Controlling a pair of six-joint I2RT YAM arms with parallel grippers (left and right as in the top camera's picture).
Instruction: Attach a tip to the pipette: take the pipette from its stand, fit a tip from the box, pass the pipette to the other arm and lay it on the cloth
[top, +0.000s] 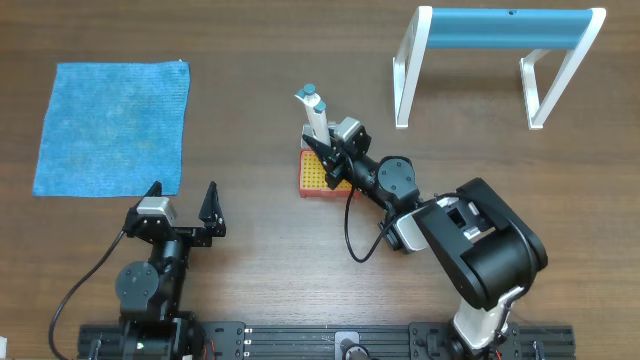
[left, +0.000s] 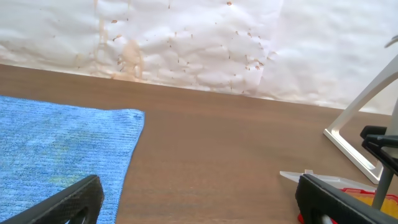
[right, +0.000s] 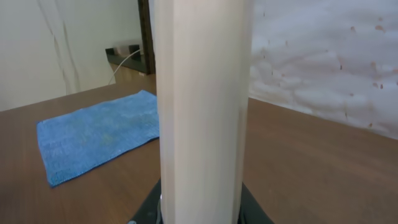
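While pipette (top: 314, 112) stands by tip box (top: 311, 177), cloth (top: 112, 128) L, stand (top: 505, 30) R.

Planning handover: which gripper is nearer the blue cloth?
Left. Left gripper sits just off the blue cloth; right gripper holds the white pipette at the red tip box.

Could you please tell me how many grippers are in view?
2. The left gripper is open, near the cloth; the right gripper holds the pipette by the tip box.

One pipette (top: 316, 115), one cloth (top: 112, 128), one stand (top: 500, 28) and, half hidden, what looks like one tip box (top: 308, 176).
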